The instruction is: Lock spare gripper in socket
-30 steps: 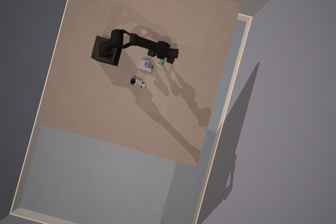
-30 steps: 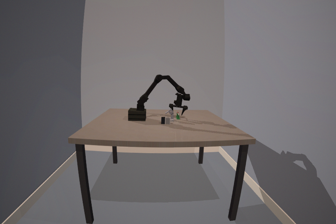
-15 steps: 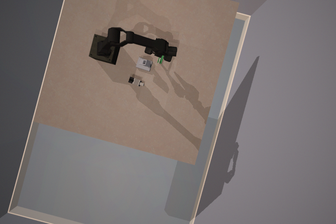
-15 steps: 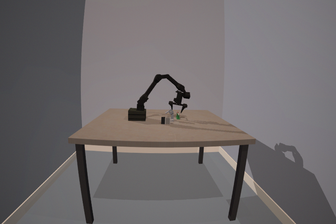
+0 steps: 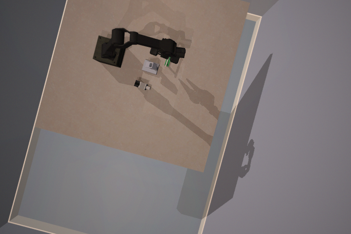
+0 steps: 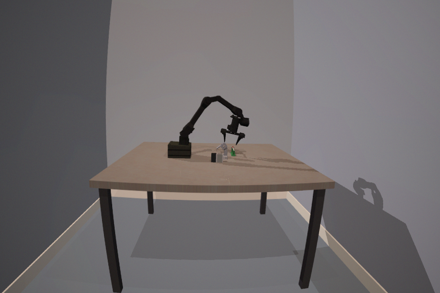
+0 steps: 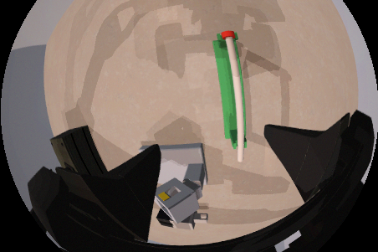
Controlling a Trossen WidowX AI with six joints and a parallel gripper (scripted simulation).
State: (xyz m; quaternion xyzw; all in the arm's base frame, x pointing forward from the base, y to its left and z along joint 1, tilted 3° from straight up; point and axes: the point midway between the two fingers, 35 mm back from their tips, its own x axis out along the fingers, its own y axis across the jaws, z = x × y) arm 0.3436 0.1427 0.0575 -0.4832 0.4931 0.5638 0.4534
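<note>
The white lock pin [image 7: 237, 93] with a red head lies on a green strip [image 7: 226, 99] [image 5: 167, 61] [image 6: 233, 152] on the table, outside the mount. The grey mount [image 5: 150, 66] [image 7: 179, 182] [image 6: 221, 147] with its socket stands just beside the strip. The spare gripper [image 5: 142, 85] [image 6: 216, 157], black and light grey, lies on the table in front of the mount. My gripper [image 7: 217, 160] [image 6: 232, 140] is open and empty, hanging above the pin's lower end with both fingers clear of it.
The arm's black base [image 5: 107, 51] [image 6: 179, 150] stands on the brown table [image 5: 113, 117] [image 6: 213, 176] behind and to the left of the mount. Grey walls stand around the table.
</note>
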